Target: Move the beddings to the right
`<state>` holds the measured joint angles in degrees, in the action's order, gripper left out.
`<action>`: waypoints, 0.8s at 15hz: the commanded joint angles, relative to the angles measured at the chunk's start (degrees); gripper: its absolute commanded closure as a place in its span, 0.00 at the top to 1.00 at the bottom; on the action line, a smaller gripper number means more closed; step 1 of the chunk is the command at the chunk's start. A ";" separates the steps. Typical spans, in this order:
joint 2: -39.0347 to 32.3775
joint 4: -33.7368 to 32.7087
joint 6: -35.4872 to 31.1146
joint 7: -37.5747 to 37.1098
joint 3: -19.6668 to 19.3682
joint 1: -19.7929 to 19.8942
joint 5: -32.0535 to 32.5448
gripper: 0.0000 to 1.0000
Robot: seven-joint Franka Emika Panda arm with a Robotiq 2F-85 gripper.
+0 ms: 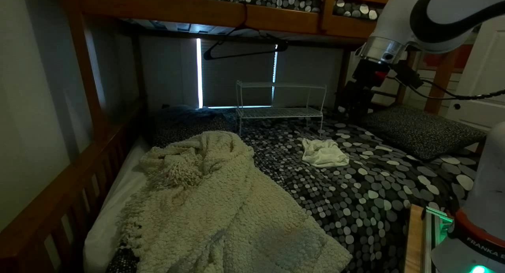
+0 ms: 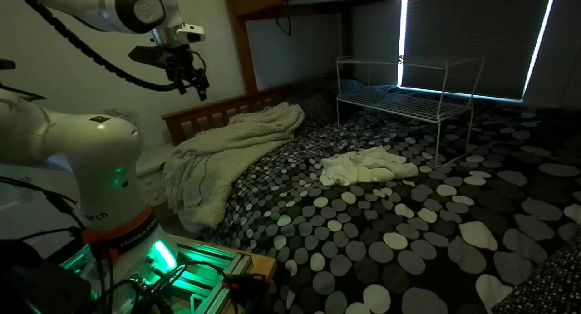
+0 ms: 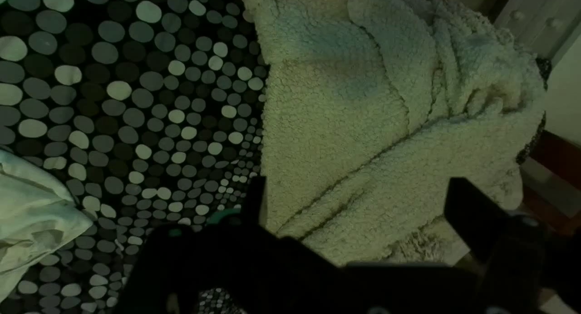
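A cream fleece blanket [image 1: 244, 210] lies rumpled along the side of the bed by the wooden rail. It also shows in an exterior view [image 2: 218, 155] and in the wrist view [image 3: 336, 114]. A dark bedspread with grey and white dots [image 1: 378, 202] covers the bed beneath it. A crumpled white cloth [image 2: 367, 166] lies on the bedspread, apart from the blanket; its edge shows in the wrist view [image 3: 32, 218]. My gripper [image 3: 358, 180] is open and empty, its fingers spread over the blanket without touching it. In an exterior view the gripper [image 2: 193, 93] hangs high above the bed.
A white wire rack [image 2: 404, 107] stands on the bed near the window. A dark pillow [image 1: 426, 131] lies on the bed. The upper bunk's wooden beam [image 1: 197, 10] runs overhead, with a black hanger [image 1: 244, 56] below it. A slatted rail [image 1: 51, 194] edges the bed.
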<state>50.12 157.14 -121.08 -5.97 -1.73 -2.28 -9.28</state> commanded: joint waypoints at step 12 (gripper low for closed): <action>-45.20 -37.25 12.88 22.27 -38.37 -6.58 -19.92 1.00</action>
<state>16.14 128.22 -112.63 12.10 -34.22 -5.62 -21.55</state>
